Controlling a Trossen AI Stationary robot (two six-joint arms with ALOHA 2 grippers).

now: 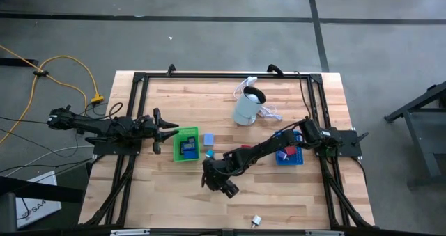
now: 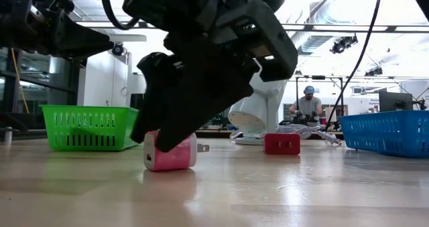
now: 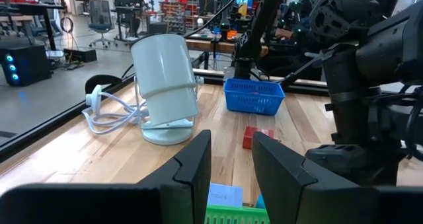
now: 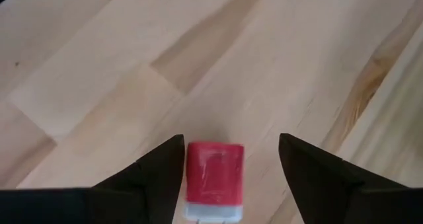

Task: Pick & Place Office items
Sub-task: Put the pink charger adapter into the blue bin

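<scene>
A pink blocky item with a white end point(image 4: 215, 174) lies on the bare wood near the table's middle point(image 2: 171, 157). My right gripper point(image 4: 231, 141) stands over it, slanting down, open, one finger on either side of it point(image 1: 221, 184). A red block point(image 2: 281, 143) sits farther back on the table. Another small blue item point(image 1: 208, 138) rests beside the green tray point(image 1: 185, 145). My left gripper point(image 1: 164, 128) waits level at the table's left side, open by a narrow gap with nothing in it point(image 3: 231, 151). My right gripper has the pink item between its open fingers. One finger point(image 4: 168, 164) stands right against the item's long side, and I cannot tell whether it touches. The other finger point(image 4: 301, 164) is clearly apart. The item lies flat on the table.
The green tray holds a dark blue piece. The blue tray point(image 1: 289, 152) at the right holds red and blue pieces. A pale cylindrical appliance point(image 1: 247, 107) with a white cord stands at the back. A small white item point(image 1: 256, 221) lies near the front edge. A person shows in the room behind point(image 2: 308, 103).
</scene>
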